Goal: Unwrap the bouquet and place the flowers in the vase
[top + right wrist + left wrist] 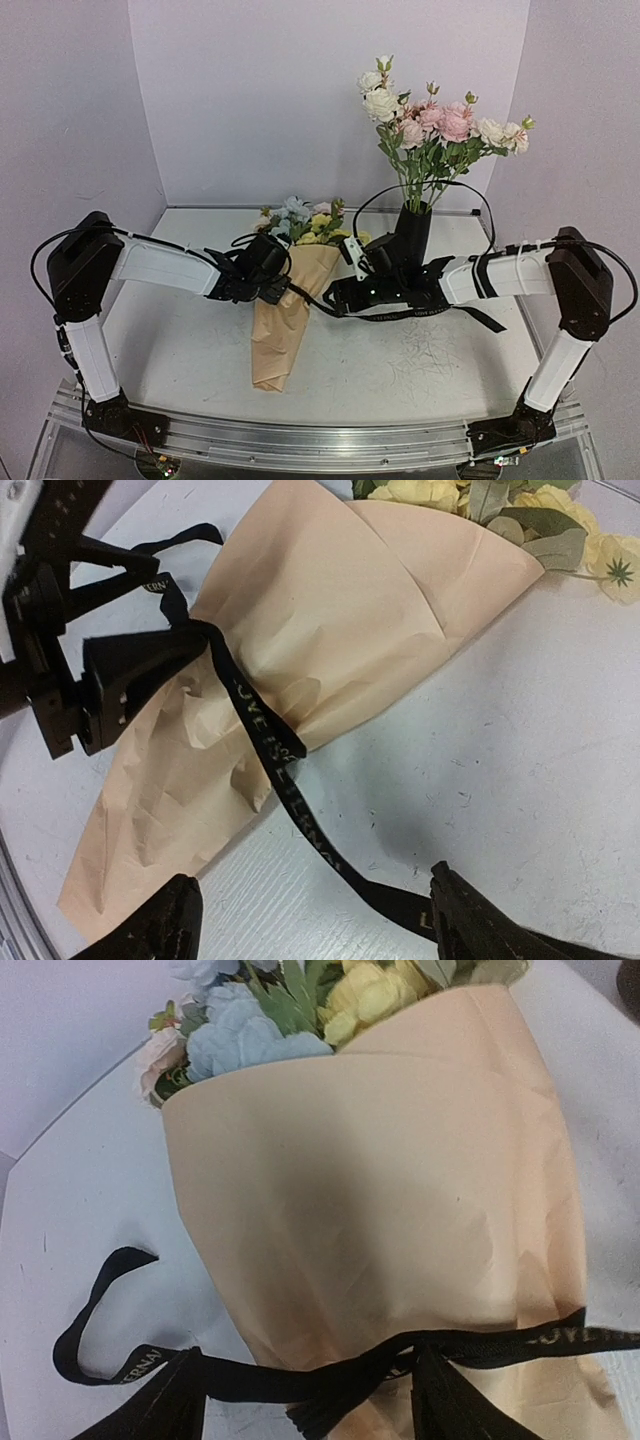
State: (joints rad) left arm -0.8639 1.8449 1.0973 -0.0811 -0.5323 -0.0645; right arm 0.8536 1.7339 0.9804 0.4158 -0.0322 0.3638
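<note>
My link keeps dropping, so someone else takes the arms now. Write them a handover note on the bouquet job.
Left gripper: jaws apart astride the knot of the ribbon at the waist of the bouquet; no firm grip visible.
Right gripper: open, ribbon tail lying between its jaws, not pinched.
The bouquet lies on the table, flowers toward the back; vase behind the right arm, holding roses.
Done: nothing finished; ribbon is round the paper.
Left: untie, unwrap, move the flowers into the vase.
</note>
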